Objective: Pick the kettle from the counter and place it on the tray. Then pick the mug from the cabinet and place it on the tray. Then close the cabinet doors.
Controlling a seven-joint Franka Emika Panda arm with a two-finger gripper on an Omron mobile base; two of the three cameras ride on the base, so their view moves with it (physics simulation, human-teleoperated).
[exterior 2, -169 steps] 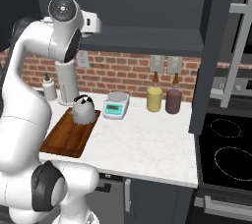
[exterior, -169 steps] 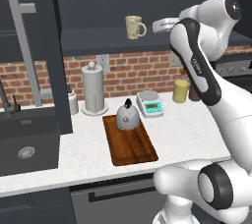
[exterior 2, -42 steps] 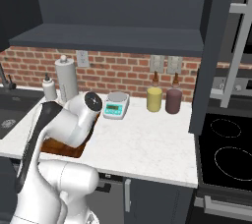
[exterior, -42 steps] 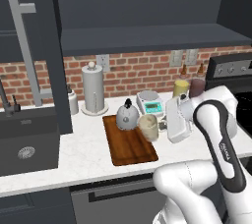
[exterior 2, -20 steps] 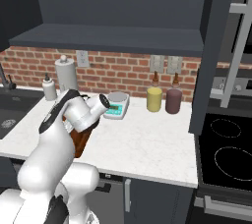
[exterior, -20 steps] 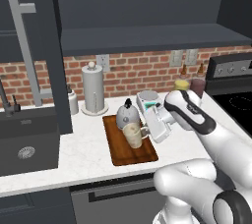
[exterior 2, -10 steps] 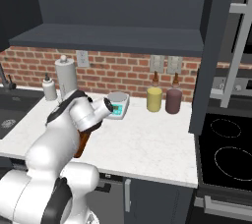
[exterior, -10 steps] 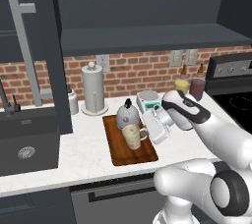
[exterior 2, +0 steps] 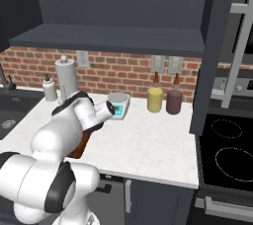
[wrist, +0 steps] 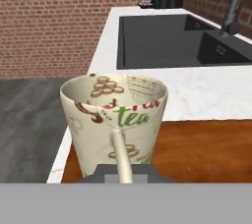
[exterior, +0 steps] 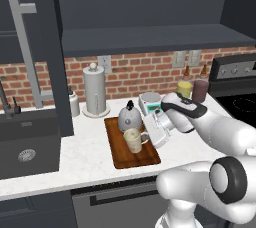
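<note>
The cream mug (exterior: 133, 140) with a tea print is upright over the front half of the dark wooden tray (exterior: 122, 156). My gripper (exterior: 146, 135) reaches in from the right and is shut on its loop handle. In the hand view the mug (wrist: 114, 115) is close in front of the gripper (wrist: 121, 169), with the tray (wrist: 206, 148) under it. Whether its base touches the tray is hidden. The silver kettle (exterior: 128, 117) stands on the tray's back half. The cabinet (exterior: 150, 39) above is open, with its doors (exterior: 51, 52) (exterior 2: 217, 46) swung out.
A paper-towel holder (exterior: 94, 91) and a kitchen scale (exterior: 149, 102) stand behind the tray. Yellow (exterior 2: 154, 99) and maroon (exterior 2: 174, 101) canisters sit by the brick wall. The sink (exterior: 25, 142) lies left, the stove (exterior 2: 230, 145) right. The counter (exterior 2: 143, 145) continues right of the arm.
The gripper has carried the mug a little left and down over the tray, in front of the kettle. The kettle has stayed put.
</note>
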